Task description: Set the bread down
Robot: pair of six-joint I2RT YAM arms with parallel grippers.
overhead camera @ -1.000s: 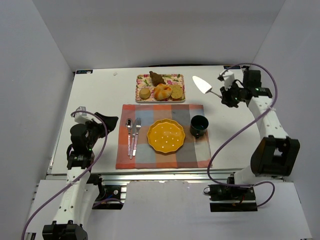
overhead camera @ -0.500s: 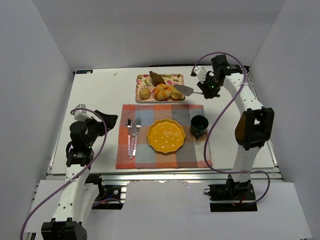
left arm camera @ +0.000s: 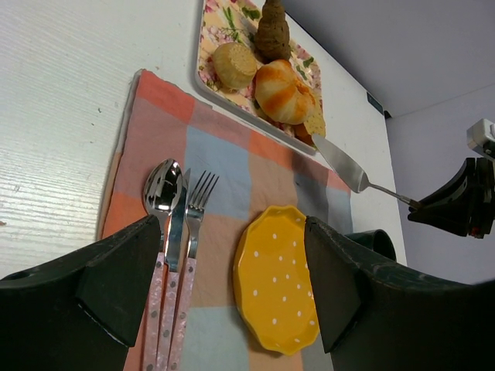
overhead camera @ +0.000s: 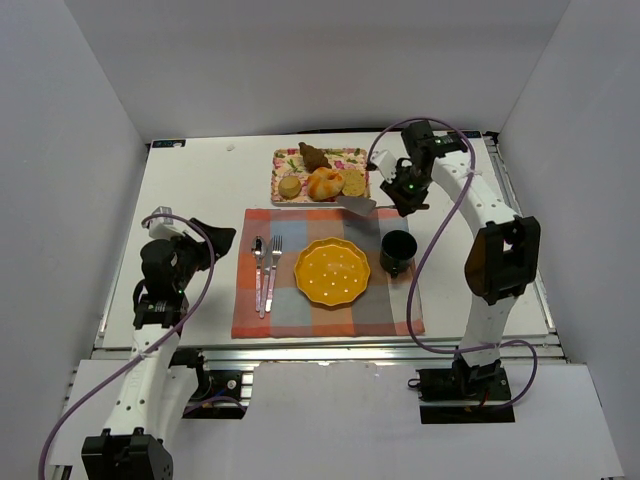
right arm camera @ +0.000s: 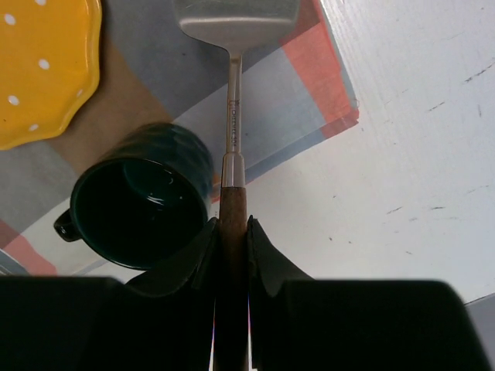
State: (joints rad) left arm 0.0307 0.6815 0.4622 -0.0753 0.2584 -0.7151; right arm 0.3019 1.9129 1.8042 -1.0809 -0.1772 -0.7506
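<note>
Right arm has swung in from the bare bench on the right over the last second. The right tool (overhead camera: 403,190) is now just off the right front corner of the floral tray (overhead camera: 345,152). It is clamped on the wooden handle of the spatula (overhead camera: 355,204). The blade points left and sits over the top edge of the placemat (overhead camera: 300,312), close to the tray rim.

The bread (overhead camera: 325,184), the glossy knotted roll, hasn't moved. It sits mid-tray, between the small bun (overhead camera: 290,186) and the toast slice (overhead camera: 353,183). Nothing is on the blade yet.

The left tool (overhead camera: 208,245) is unchanged: jaws wide apart, holding nothing, parked left of the placemat near the cutlery (overhead camera: 265,272).

Read: approach is done and the scoop is next. The yellow plate (overhead camera: 332,271) is bare and looks like the likely drop spot, though the task doesn't say so.

Watch items:
- The toast slice lies between the blade tip and the roll. In the left wrist view the tip looks right at the slice. Can't tell if it's touching.
- The blade has to clear the tray rim before it can slide under the roll.
- The roll is round and glossy, so I'd expect it to roll off a tilted blade.
- The green mug (overhead camera: 398,250) sits just below the right tool, tight on the carry path.
</note>
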